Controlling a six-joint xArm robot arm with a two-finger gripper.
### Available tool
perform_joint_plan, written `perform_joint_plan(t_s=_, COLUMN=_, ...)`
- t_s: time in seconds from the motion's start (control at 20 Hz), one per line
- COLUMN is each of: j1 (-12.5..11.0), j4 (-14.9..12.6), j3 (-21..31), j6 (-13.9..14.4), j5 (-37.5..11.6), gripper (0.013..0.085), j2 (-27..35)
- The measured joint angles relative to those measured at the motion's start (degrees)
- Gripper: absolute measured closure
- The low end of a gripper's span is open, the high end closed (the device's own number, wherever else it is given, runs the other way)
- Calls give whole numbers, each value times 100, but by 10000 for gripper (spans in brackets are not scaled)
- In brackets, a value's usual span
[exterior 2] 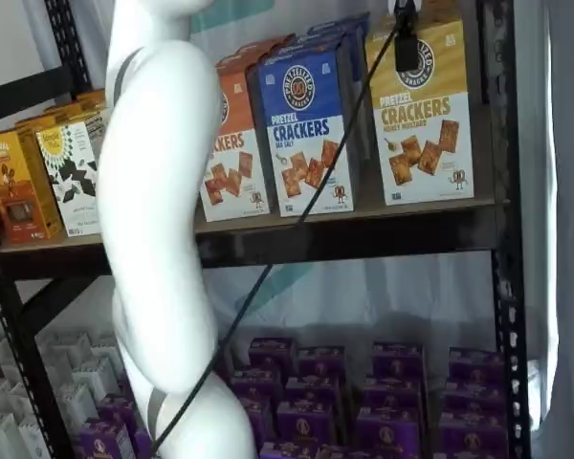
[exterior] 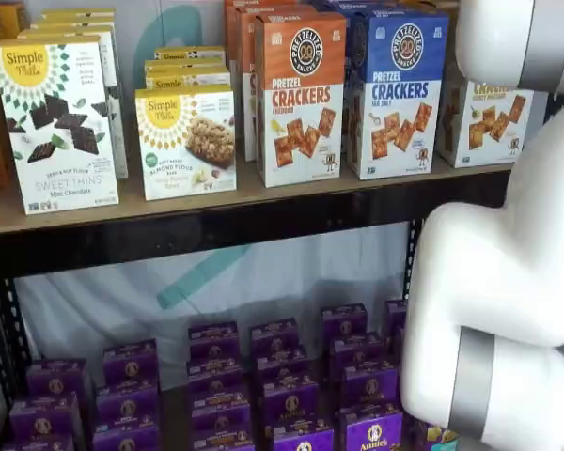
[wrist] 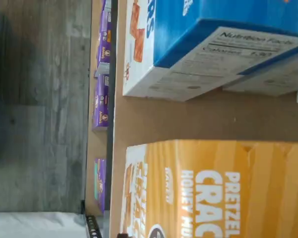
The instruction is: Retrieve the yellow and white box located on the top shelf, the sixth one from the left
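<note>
While the tall yellow and white pretzel crackers carton (exterior 2: 421,115) stands upper right on the tan top shelf (exterior 2: 364,206), beside the blue-topped carton (exterior 2: 306,129); the black-fingered gripper (exterior 2: 406,33) hangs before it, grip state untellable.

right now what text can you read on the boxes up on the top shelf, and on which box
"PRETZEL CRACKERS" and a smaller "HONEY MUSTARD": the yellow and white box
"PRETZEL CRACKERS", "SEA SALT": blue-topped carton
"PRETZEL CRACKERS", "CHEDDAR": orange-topped carton
"Simple Mills", "SWEET THINS", "Mint Chocolate": white carton
"Simple Mills", "ALMOND FLOUR": smaller carton
"Nutrition Facts", "Calories": blue carton's side panel
Round logo lettering and other fine print: too small to read.
</note>
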Motion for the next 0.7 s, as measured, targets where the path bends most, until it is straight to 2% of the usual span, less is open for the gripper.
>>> perform_joint_plan(t_s=0.45, j1=190, j4=-352, j3=51, j6=66, j5=51, gripper=130, j2=-52)
perform_joint_plan(t_s=0.7, j1=205, j4=-365, j3=3, j6=82, j5=89, gripper=130, j2=-28)
